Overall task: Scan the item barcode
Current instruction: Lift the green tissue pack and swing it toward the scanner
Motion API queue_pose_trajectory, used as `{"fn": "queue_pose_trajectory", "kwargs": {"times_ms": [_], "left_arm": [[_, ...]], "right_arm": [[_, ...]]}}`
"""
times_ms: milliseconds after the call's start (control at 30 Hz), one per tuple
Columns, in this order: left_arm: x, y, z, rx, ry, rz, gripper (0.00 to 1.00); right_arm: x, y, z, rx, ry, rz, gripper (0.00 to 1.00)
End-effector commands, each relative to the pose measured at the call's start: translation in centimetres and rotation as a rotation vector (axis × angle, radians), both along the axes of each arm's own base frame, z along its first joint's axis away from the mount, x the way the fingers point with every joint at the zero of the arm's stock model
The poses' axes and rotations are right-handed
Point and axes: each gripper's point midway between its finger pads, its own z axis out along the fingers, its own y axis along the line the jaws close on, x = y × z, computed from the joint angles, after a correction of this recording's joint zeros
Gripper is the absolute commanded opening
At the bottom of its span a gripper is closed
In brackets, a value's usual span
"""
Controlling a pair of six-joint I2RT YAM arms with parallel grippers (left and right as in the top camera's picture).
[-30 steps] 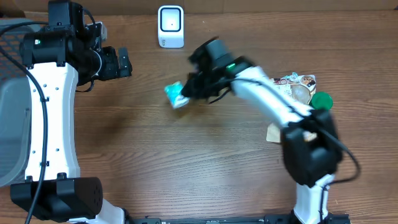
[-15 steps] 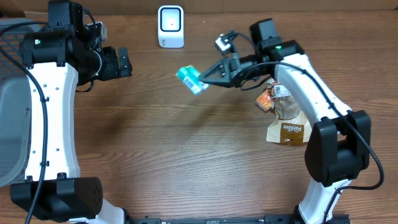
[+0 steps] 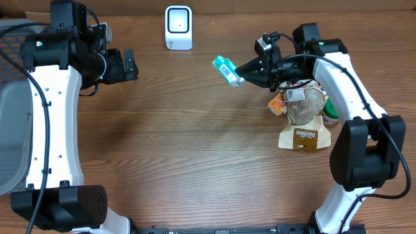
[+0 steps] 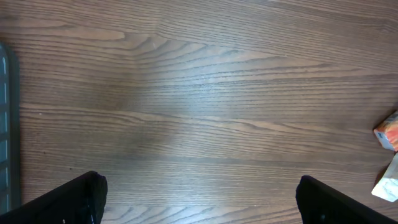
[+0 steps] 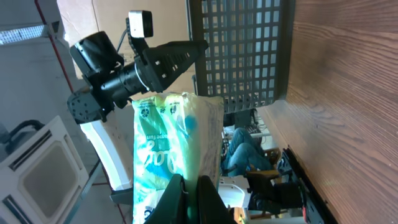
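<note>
We see a glossy teal pouch (image 3: 225,68) right of the boxy white scanner (image 3: 178,27); right gripper (image 3: 242,76) clamped on it, left gripper (image 3: 132,65) gaping, empty.

You are looking at a bench (image 3: 195,149) that is showing warm brown wood grain in long streaks. The packet (image 3: 225,69) is showing teal-green and white, with pale lettering in the right wrist view. The scanner (image 3: 178,27) is showing white with a dark-edged window. The pouch (image 3: 303,133) is showing tan brown with a darker brown band, and the sachet (image 3: 278,104) is showing orange-red. The left arm (image 3: 55,117) and right arm (image 3: 344,71) are showing white shells with black joints; the left fingers (image 4: 74,202) are showing black.
</note>
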Motion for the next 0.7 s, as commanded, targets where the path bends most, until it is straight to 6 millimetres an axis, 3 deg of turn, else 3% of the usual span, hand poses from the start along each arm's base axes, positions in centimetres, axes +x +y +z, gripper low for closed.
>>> {"fn": "queue_pose_trajectory", "kwargs": {"times_ms": [0, 233, 400, 500, 667], "left_arm": [[0.2, -0.3, 1.0, -0.003, -0.034, -0.015, 0.99], [0.2, -0.3, 1.0, -0.003, -0.034, -0.015, 0.99], [0.2, -0.3, 1.0, -0.003, -0.034, -0.015, 1.00], [0.2, -0.3, 1.0, -0.003, -0.034, -0.015, 0.99], [0.2, -0.3, 1.0, -0.003, -0.034, -0.015, 0.99]], "right_arm": [[-0.6, -0.7, 2.6, 0.039, -0.055, -0.011, 0.04], [-1.2, -1.6, 4.6, 0.041, -0.108, -0.033, 0.04], [-1.3, -1.6, 4.7, 0.036, -0.140, -0.034, 0.04], [-0.9, -1.2, 2.6, -0.089, -0.167, -0.046, 0.04], [0.9, -1.6, -3.7, -0.530, -0.156, -0.118, 0.04]]}}
